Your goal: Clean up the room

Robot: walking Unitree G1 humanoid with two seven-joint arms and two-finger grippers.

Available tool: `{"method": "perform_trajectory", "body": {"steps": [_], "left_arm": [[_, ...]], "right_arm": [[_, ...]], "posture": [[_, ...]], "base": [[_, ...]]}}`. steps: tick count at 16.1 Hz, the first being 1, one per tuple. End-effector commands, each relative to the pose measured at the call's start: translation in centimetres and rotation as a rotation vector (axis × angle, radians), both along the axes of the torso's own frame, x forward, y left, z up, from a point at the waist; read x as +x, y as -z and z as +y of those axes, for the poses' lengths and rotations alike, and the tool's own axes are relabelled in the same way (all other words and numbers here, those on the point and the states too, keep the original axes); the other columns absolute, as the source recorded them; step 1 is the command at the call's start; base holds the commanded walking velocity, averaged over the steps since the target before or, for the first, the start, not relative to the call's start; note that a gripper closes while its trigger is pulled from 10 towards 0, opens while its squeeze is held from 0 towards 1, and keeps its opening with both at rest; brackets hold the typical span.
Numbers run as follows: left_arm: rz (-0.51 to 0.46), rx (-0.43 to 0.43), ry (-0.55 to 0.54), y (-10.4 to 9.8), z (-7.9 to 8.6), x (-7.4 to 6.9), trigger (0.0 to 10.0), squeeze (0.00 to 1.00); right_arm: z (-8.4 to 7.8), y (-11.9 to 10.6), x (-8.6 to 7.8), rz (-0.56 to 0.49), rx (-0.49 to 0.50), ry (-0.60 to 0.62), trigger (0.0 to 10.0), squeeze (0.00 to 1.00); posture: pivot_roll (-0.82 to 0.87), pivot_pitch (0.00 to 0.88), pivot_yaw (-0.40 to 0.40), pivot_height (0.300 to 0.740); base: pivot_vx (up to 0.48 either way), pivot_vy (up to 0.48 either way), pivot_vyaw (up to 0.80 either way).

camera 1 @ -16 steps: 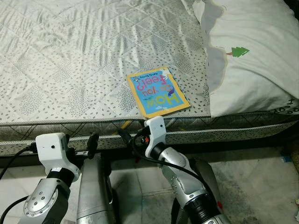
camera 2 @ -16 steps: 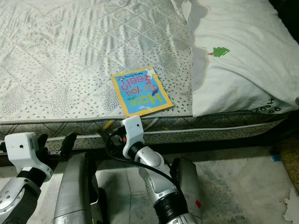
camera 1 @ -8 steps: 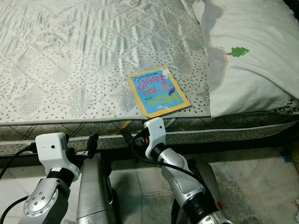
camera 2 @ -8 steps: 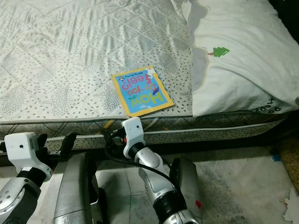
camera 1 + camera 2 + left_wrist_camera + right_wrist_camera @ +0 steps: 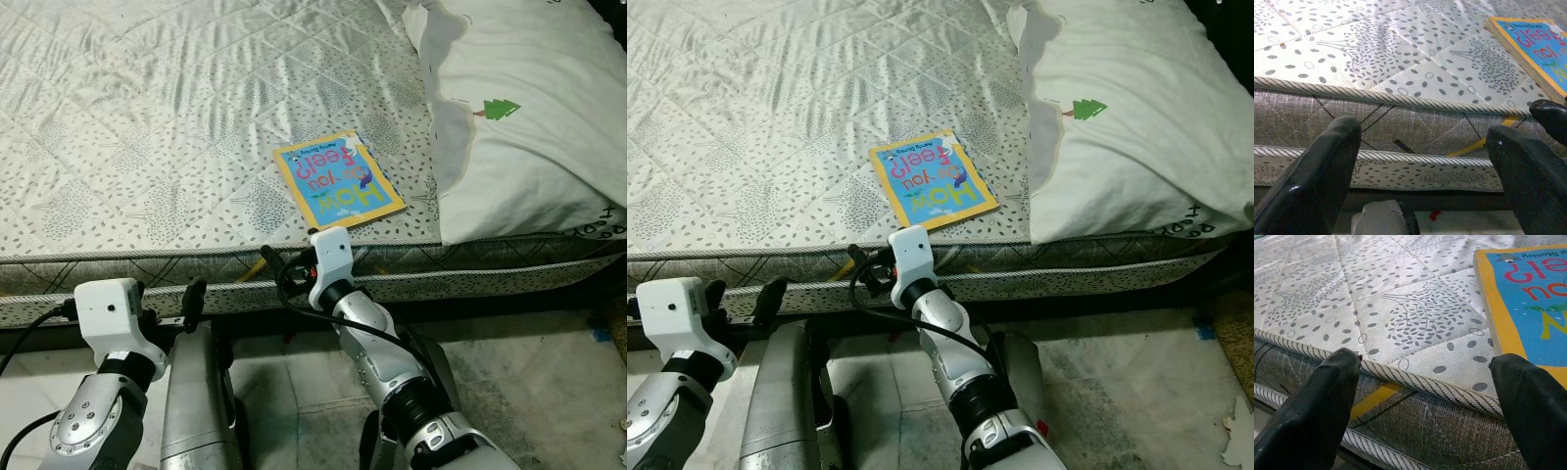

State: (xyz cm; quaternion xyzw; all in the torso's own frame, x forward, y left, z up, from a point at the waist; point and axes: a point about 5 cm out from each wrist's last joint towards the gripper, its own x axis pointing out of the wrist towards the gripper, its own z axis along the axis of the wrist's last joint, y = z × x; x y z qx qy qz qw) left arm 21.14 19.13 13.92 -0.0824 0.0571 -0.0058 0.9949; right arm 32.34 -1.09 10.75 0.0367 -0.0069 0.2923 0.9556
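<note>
A children's book (image 5: 338, 181) with a yellow border and blue cover lies flat on the mattress (image 5: 147, 127), close to its front edge and next to the pillow. My right gripper (image 5: 1425, 360) is open, held level with the mattress edge just below and left of the book (image 5: 1533, 289), apart from it. Its white wrist block (image 5: 328, 257) sits right under the book's near corner. My left gripper (image 5: 1422, 129) is also open and empty. It faces the mattress side farther left, with the book (image 5: 1533, 44) off toward its right finger.
A big white pillow (image 5: 529, 117) with a green tree print lies on the bed to the right of the book. The bed's patterned side panel (image 5: 1068, 269) runs across in front of me. Pale floor (image 5: 1136, 392) with a paper scrap (image 5: 1239, 441) lies below.
The book has slid a little farther onto the bed and turned slightly. My right arm has stretched toward the mattress edge. The left arm has stayed put.
</note>
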Motion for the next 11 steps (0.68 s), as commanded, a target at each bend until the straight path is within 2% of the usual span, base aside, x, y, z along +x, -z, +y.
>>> {"method": "perform_trajectory", "body": {"steps": [1,4,7,9,10,11], "left_arm": [[0.020,0.000,-0.018,0.5,0.1,-0.2,10.0,0.00],[0.015,-0.008,-0.013,0.5,-0.2,0.0,10.0,0.00],[-0.019,-0.002,-0.049,0.4,0.0,0.7,10.0,0.00],[-0.029,0.026,-0.125,0.5,0.5,1.3,10.0,0.00],[-0.028,0.029,-0.139,0.6,0.6,1.6,10.0,0.00],[-0.034,0.012,-0.124,0.9,0.3,2.0,10.0,0.00]], "right_arm": [[6.9,-3.9,-1.4,-0.035,0.166,-0.139,10.0,0.00],[6.4,-3.4,-1.7,-0.034,0.172,-0.155,10.0,0.00],[3.1,-2.9,-1.5,-0.066,0.150,-0.111,10.0,0.00],[-0.2,-2.9,-1.3,-0.082,0.139,-0.045,10.0,0.00],[-1.4,-2.9,-1.2,-0.086,0.136,-0.015,10.0,0.00],[-3.3,-3.1,-1.2,-0.096,0.126,0.037,10.0,0.00]], "posture": [[0.13,0.268,-0.050,0.490],[0.12,0.259,-0.050,0.490],[0.09,0.217,-0.053,0.490],[0.07,0.189,-0.053,0.490],[0.06,0.181,-0.051,0.490],[0.05,0.156,-0.048,0.490]], "base": [[0.000,0.000,0.00],[0.000,0.000,0.00],[0.000,0.000,0.00],[0.000,0.000,0.00],[0.000,0.000,0.00],[0.000,0.000,0.00]]}}
